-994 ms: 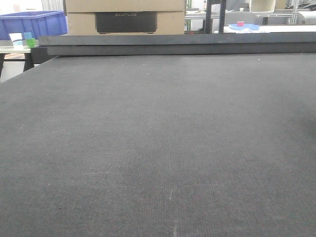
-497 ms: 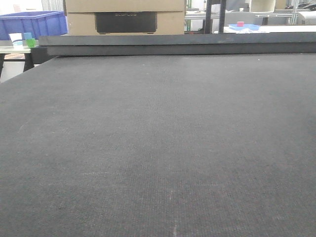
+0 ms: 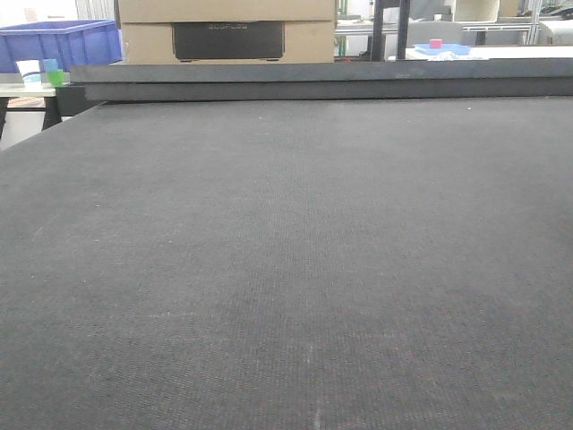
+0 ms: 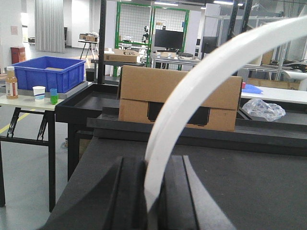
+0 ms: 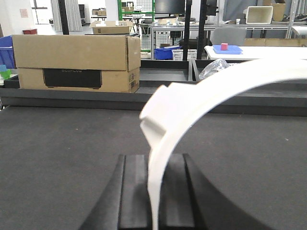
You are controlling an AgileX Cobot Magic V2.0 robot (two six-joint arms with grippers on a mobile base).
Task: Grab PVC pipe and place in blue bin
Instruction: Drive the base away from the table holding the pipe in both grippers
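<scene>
White curved plastic strips point(image 4: 192, 91) rise between the jaws of the left gripper point(image 4: 153, 191) and the right gripper point(image 5: 154, 191). Whether they are clamped, and which is the PVC pipe, I cannot tell. The blue plastic bin point(image 4: 33, 79) stands past the dark worktop's point(image 3: 286, 269) far left corner, nearer the left arm.

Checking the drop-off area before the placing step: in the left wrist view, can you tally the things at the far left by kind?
Bin: 1
Bottle: 1
Cups: 3 (white, blue, green)
Total: 5
</scene>
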